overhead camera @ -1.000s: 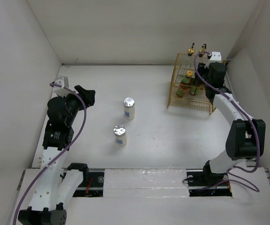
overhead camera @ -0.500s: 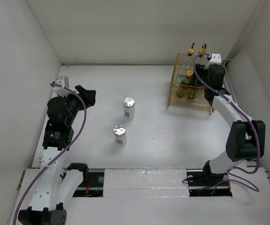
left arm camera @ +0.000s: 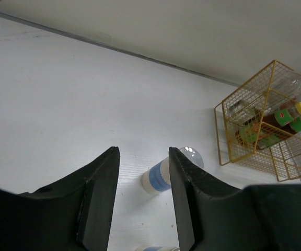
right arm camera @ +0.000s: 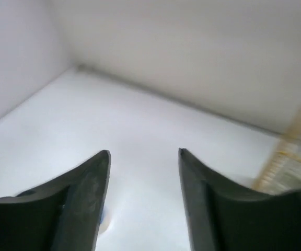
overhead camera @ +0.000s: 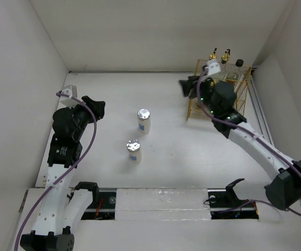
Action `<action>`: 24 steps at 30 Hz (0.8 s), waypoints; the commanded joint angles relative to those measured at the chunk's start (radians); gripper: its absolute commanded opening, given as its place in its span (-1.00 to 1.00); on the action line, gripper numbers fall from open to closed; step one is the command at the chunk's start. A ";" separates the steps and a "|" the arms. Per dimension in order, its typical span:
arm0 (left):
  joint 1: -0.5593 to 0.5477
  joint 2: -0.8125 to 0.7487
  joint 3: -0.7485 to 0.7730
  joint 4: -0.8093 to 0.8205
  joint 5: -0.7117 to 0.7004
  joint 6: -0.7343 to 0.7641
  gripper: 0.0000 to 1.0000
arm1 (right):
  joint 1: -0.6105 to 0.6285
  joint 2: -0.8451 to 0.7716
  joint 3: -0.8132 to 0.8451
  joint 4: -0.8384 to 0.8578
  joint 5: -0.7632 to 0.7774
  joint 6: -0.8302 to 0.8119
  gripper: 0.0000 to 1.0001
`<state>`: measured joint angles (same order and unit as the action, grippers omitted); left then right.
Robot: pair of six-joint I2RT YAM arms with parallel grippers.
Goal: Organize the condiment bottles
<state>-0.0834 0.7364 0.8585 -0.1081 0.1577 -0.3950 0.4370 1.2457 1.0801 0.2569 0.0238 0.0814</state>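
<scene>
Right gripper [overhead camera: 186,87] and left gripper [overhead camera: 95,104]: jaws apart, empty. A low sweep leftward from the basket [overhead camera: 197,121] could topple the upright silver-lidded jar [overhead camera: 144,120] nearest it.

basket [left arm camera: 244,99] yellow wire grid | jars [overhead camera: 143,121] white, silver lids, blue bands | left end effector [left arm camera: 142,154] black | table [overhead camera: 182,151] white

Far jar [overhead camera: 143,121] behind near jar [overhead camera: 134,150]; bottles [left arm camera: 265,127] in basket [left arm camera: 229,137], far right.
</scene>
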 commanded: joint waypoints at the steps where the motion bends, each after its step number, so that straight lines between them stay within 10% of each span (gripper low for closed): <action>1: 0.004 -0.014 -0.001 0.048 0.014 0.012 -0.26 | 0.171 0.112 0.012 -0.040 -0.122 -0.061 0.27; 2: 0.004 -0.014 -0.001 0.048 0.005 0.012 -0.32 | 0.196 0.165 0.036 -0.056 -0.136 -0.087 0.61; 7: 0.004 -0.014 -0.001 0.048 0.014 0.012 -0.30 | 0.258 0.299 0.069 -0.103 -0.185 -0.100 0.99; 20: 0.004 -0.023 -0.001 0.048 0.005 0.012 -0.16 | 0.341 0.598 0.283 -0.154 -0.167 -0.120 0.96; 24: 0.004 -0.023 -0.001 0.048 0.005 0.012 -0.13 | 0.341 0.638 0.317 -0.154 -0.157 -0.097 0.42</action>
<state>-0.0834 0.7265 0.8585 -0.1017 0.1570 -0.3927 0.7788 1.8725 1.3491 0.0891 -0.1455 -0.0257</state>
